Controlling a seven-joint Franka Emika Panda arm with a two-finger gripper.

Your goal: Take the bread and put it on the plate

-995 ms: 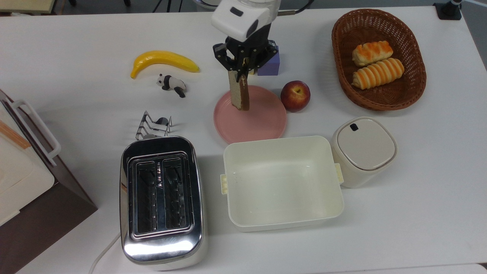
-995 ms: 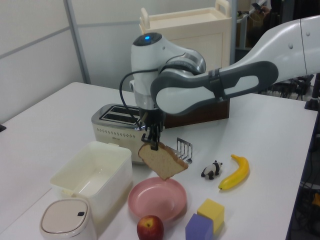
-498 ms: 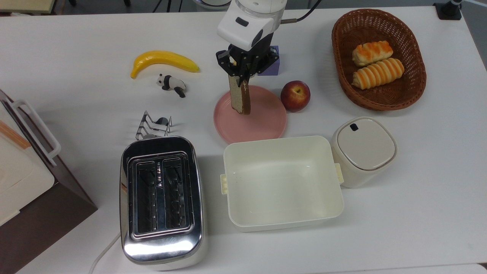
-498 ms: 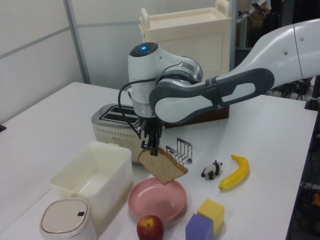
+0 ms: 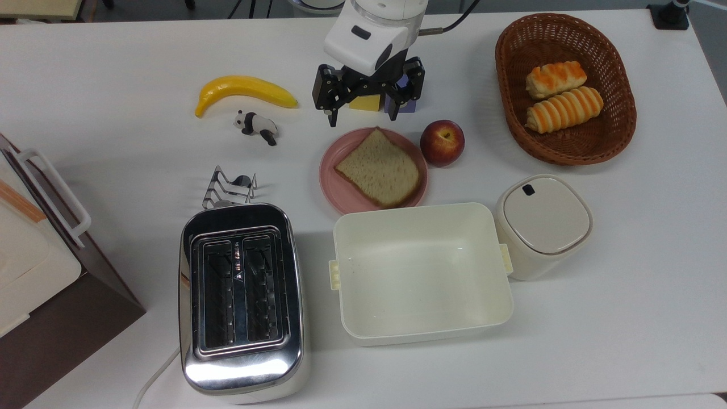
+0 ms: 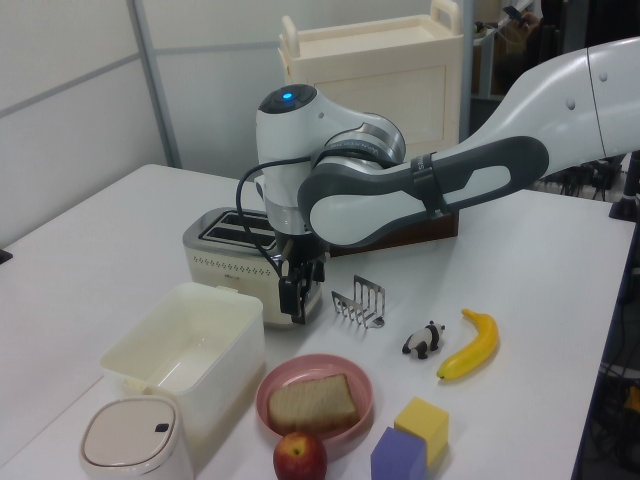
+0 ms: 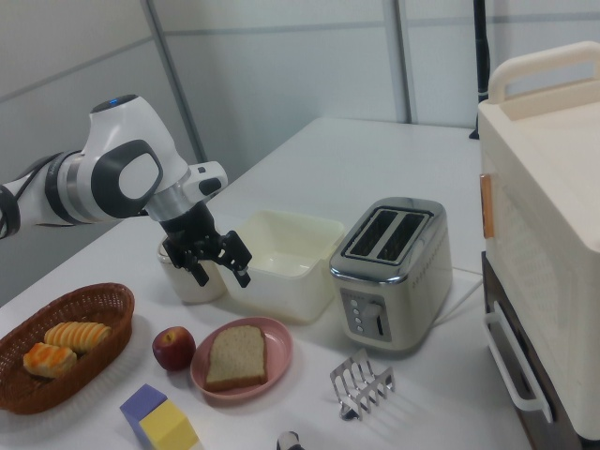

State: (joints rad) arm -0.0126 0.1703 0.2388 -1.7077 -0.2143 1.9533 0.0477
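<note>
Top view: the bread [image 5: 379, 167] lies flat on the plate [image 5: 335, 180], within its rim. The gripper [image 5: 362, 115] hangs at the plate's 12 o'clock, jaws spread wide and empty, partly covering the yellow block [image 5: 365, 103] and purple block [image 5: 401, 104]. An apple [image 5: 442, 142] touches the rim at 2 o'clock; the cream tub [image 5: 421, 271] crowds 6 o'clock. Bare tabletop [image 5: 142, 165] lies at 9 o'clock.

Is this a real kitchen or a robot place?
Probably a robot lab set up like a breakfast table. A robot arm's tool hangs open over bread on a pink plate, beside a toaster, on a plain white table.
</note>
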